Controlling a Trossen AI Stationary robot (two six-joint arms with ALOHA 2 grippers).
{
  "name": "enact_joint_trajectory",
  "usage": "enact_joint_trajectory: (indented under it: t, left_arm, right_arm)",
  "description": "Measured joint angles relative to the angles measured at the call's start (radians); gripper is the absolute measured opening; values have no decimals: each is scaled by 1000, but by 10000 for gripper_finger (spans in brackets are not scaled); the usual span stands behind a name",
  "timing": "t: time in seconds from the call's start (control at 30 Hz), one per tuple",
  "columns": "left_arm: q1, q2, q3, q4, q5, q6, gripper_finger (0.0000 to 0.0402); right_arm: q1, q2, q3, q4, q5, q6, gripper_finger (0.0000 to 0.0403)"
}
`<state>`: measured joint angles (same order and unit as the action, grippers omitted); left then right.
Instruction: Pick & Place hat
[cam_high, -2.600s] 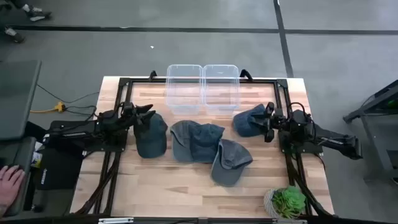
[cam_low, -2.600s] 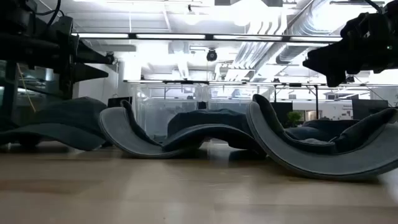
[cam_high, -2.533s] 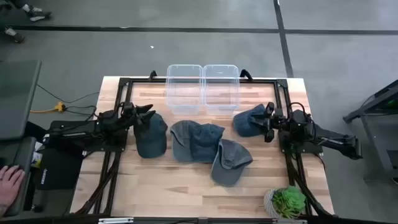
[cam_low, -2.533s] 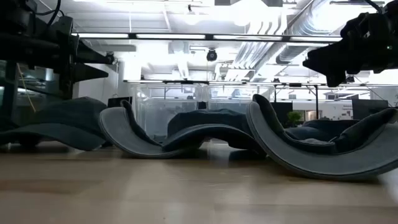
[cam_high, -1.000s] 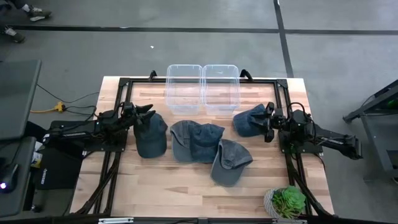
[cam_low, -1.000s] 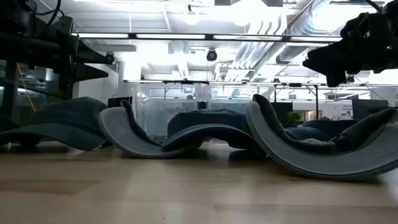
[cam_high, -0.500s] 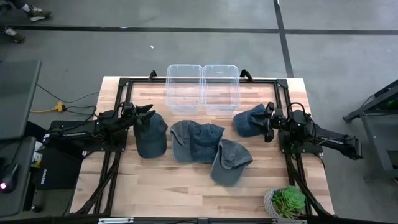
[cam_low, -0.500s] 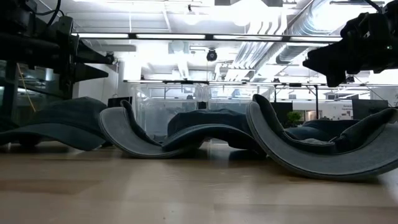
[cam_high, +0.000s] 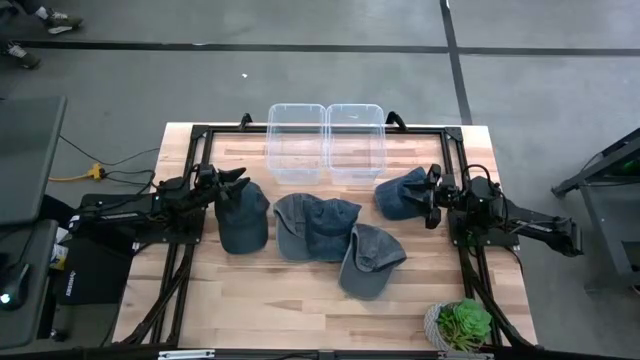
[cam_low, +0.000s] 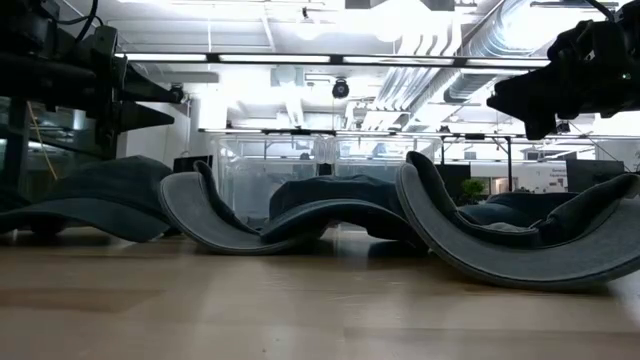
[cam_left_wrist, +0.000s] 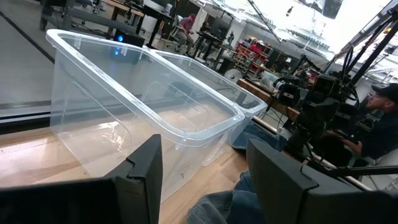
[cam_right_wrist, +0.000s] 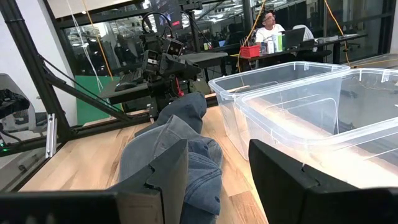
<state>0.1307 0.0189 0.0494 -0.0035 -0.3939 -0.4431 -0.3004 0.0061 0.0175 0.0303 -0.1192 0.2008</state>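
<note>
Pale wooden tabletop (cam_high: 290, 290) carries five blue and grey-blue fabric caps (cam_high: 318, 228) near two clear plastic bins (cam_high: 326, 141). Left hand (cam_high: 234, 181) and right hand (cam_high: 430, 196) flank the bins, fingers apart, gripping nothing.

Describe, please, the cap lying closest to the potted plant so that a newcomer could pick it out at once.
Start from the wooden table and find the small green potted plant at its front right corner. Just inward of it lies a grey-blue cap, nearer the front edge than any other. Unlike the overlapping pair of caps beside it, it lies upside down, its hollow inside showing.
</note>
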Motion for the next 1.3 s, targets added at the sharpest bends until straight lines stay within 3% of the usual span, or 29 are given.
enact_joint_trajectory:
  t: [0.87, 1.3]
  left_arm:
    - [0, 0, 0, 2, -9, 0, 179]
    - [0, 1, 22, 104, -39, 54, 179]
  right_arm:
    - [0, 0, 0, 0, 0, 0, 165]
    - [0, 0, 0, 0, 0, 0, 165]
